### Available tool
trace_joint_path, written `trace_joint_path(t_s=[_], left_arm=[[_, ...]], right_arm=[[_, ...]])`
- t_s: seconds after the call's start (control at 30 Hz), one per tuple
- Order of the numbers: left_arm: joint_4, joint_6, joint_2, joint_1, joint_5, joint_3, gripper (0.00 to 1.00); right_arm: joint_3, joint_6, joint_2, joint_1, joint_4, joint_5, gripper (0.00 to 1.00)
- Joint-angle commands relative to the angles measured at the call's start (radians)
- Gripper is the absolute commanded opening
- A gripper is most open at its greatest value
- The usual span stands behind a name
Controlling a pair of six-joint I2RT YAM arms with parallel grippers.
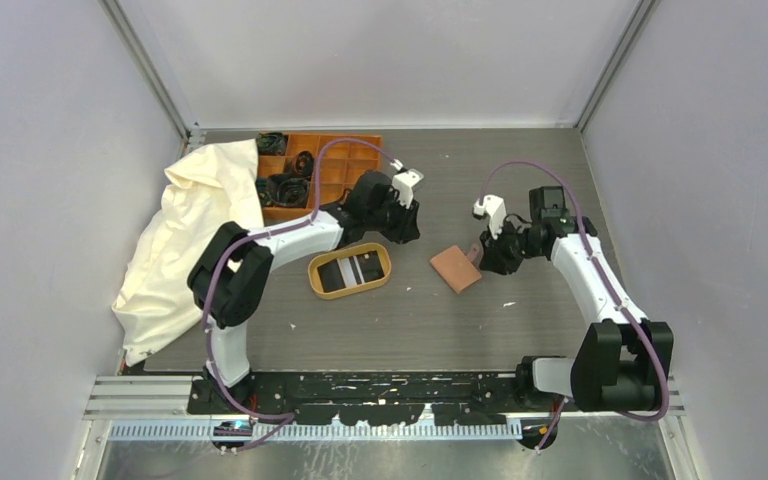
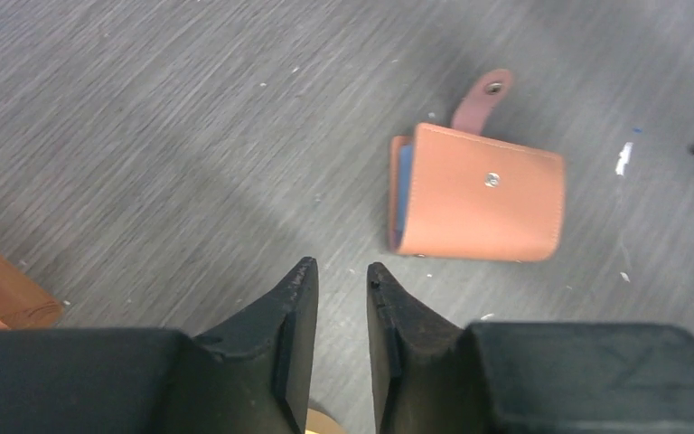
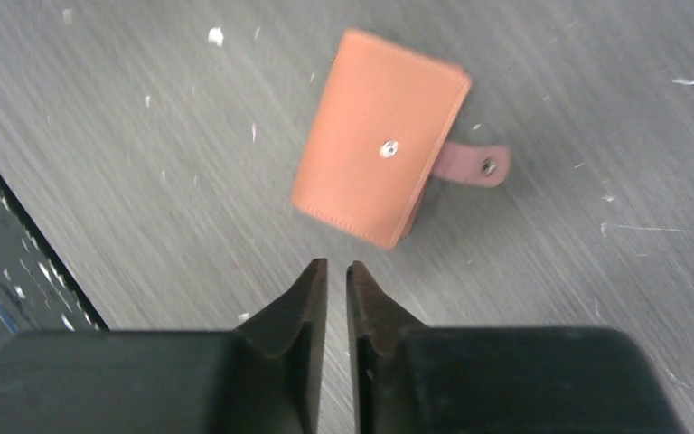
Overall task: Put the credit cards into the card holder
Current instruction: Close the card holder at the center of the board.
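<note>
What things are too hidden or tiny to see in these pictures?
- Inside the card holder: folded closed in both wrist views; only a blue edge shows.
- Credit cards in the wooden tray: top view, too small to count.
- Orange box: top view, left arm and cloth cover part.

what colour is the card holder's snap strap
The strap is dusty pinkish brown; clearest in the right wrist view.

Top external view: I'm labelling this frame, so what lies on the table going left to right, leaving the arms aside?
White cloth → oval wooden tray → card holder. The orange compartment box, farther back, spans the tray's stretch, so it is left out.
</note>
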State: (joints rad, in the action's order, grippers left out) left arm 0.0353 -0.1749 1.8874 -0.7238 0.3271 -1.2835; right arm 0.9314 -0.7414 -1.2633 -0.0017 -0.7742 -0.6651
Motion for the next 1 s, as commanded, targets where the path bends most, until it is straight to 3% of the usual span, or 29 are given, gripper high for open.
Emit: trace_joint_path(t_s=[0.0,0.23,0.43,0.73,0.97], left_arm=[[-0.215,-0.005,0.071,-0.005,-0.116,-0.12,0.24],[-0.381,0.031,0.218,-0.014,-0.141,-0.305,0.19],[-0.417,0.03,0.292,-0.038,-0.096,-0.369,0.19],[-0.391,0.012,0.317,-0.077,-0.017,-0.375,0.19],[-0.255,-0.058,0.256,-0.114,0.017,-0.245,0.18]], right_arm=[[-0.018,-0.357,-0.016,0.029,-0.157,0.014,0.16],[-0.086,-0.466,-0.111,0.203,-0.108,0.222,0.15],[-0.119,-0.376,-0.154,0.293,0.057,0.355,0.13],[-0.09,-0.183,-0.194,0.293,0.294,0.442,0.13],[-0.056,-0.081,-0.159,0.199,0.281,0.337,0.13]])
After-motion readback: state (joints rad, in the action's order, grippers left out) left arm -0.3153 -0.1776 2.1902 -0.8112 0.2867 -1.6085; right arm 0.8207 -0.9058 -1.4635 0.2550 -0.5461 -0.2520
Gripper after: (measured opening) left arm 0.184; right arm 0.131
